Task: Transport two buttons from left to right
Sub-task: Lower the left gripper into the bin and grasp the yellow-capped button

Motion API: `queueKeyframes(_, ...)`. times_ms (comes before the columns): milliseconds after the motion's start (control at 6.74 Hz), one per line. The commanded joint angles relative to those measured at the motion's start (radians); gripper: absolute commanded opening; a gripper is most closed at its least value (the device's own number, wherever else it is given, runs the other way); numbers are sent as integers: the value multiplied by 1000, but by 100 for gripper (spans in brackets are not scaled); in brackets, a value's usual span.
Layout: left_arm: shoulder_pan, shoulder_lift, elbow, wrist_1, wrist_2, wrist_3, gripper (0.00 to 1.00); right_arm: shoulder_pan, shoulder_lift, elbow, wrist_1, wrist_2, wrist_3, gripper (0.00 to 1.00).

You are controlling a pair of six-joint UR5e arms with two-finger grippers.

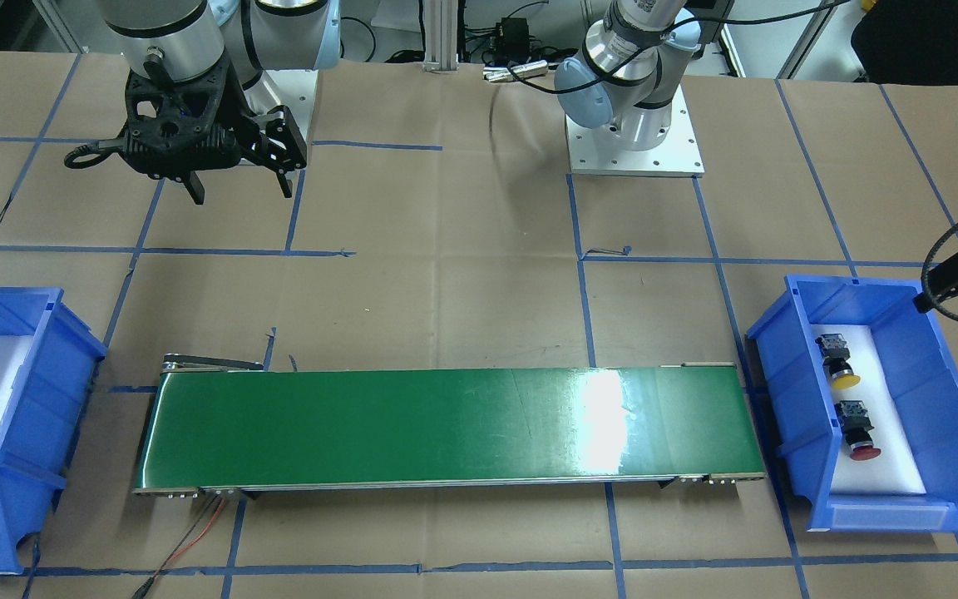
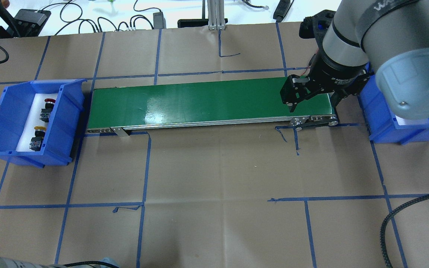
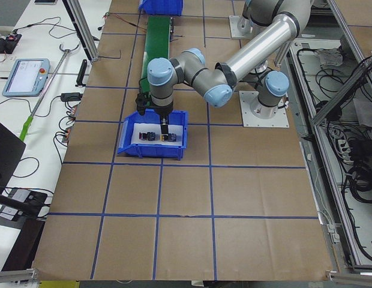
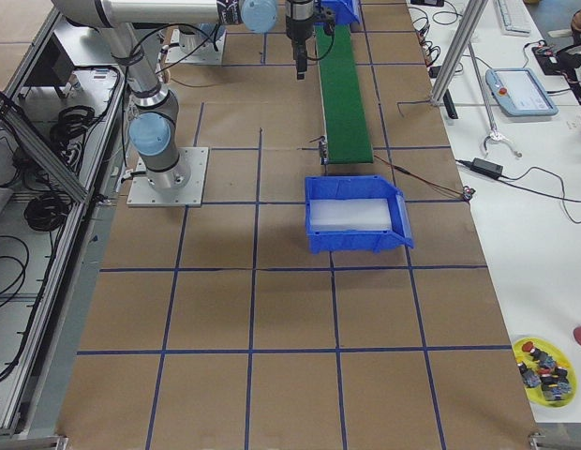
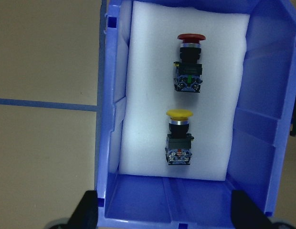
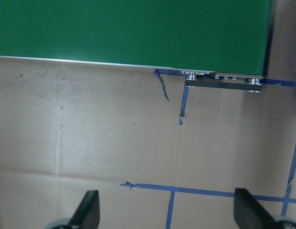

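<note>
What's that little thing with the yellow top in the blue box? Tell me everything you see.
The yellow-capped push-button lies on its side on the white foam pad lining the blue bin. Yellow mushroom cap, silver collar, black body, grey contact block. It sits apart from the red-capped push-button; nothing grips it.

Tall walls of the bin (image 5: 260, 143) flank the yellow button (image 5: 179, 138) and red button (image 5: 189, 64), lying apart, uncovered.

You've got a green conveyor belt (image 1: 446, 428) lying mid-table on the front-facing view. One blue bin (image 1: 936, 433) sits off its 3 o'clock end and another (image 1: 38, 391) off its 9 o'clock end, both lined with white foam (image 1: 891, 441).
</note>
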Motion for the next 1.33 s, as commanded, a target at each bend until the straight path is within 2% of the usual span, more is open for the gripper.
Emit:
queueKeyframes(0, -37, -26, -51, 76, -1, -13, 99, 1, 0, 1, 1, 0, 0, 100)
queueKeyframes(593, -64, -121, -196, 346, -1, 34, 100, -1, -1, -2, 0, -1, -3, 100)
queueKeyframes(1186, -62, -150, -223, 348, 9, 88, 100, -1, 0, 3, 0, -1, -3, 100)
